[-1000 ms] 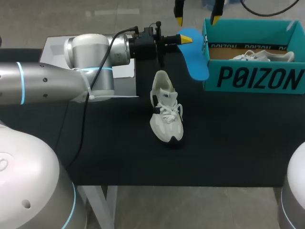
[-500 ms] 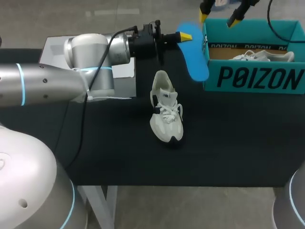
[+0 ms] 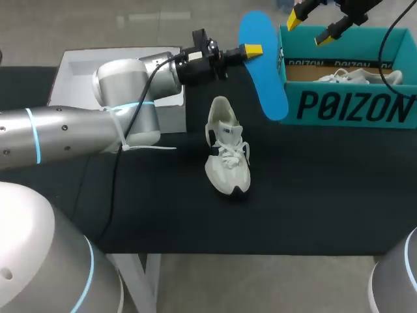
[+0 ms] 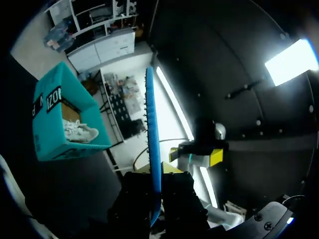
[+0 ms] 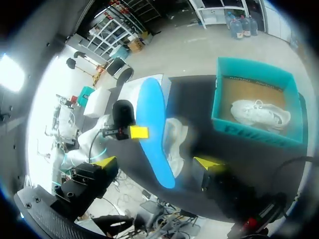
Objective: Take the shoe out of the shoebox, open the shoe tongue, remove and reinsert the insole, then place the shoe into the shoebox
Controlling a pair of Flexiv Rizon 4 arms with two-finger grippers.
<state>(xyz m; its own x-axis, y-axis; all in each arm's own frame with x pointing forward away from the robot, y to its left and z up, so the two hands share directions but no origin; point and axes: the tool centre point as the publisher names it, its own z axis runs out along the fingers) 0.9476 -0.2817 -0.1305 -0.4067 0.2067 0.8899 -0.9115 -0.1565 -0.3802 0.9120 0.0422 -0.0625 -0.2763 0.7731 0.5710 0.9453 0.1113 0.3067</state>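
A white shoe (image 3: 227,147) lies on the black table, toe toward the front edge. Above and behind it my left gripper (image 3: 251,49) is shut on the heel end of a blue insole (image 3: 264,72), which hangs down in the air beside the teal shoebox (image 3: 345,107). In the left wrist view the insole (image 4: 152,144) shows edge-on between the fingers. A second white shoe (image 3: 355,77) lies in the box. My right gripper (image 3: 310,27) hovers open over the box's back left corner, holding nothing. From the right wrist view the insole (image 5: 154,134), shoe (image 5: 175,142) and shoebox (image 5: 222,102) lie below.
A white box lid (image 3: 75,68) rests at the back left of the table, partly under my left arm. The black tabletop (image 3: 313,195) stretches in front of the shoe and box.
My right gripper has moved right, from above the insole to over the shoebox. My left gripper has raised the insole a little and turned it more upright.
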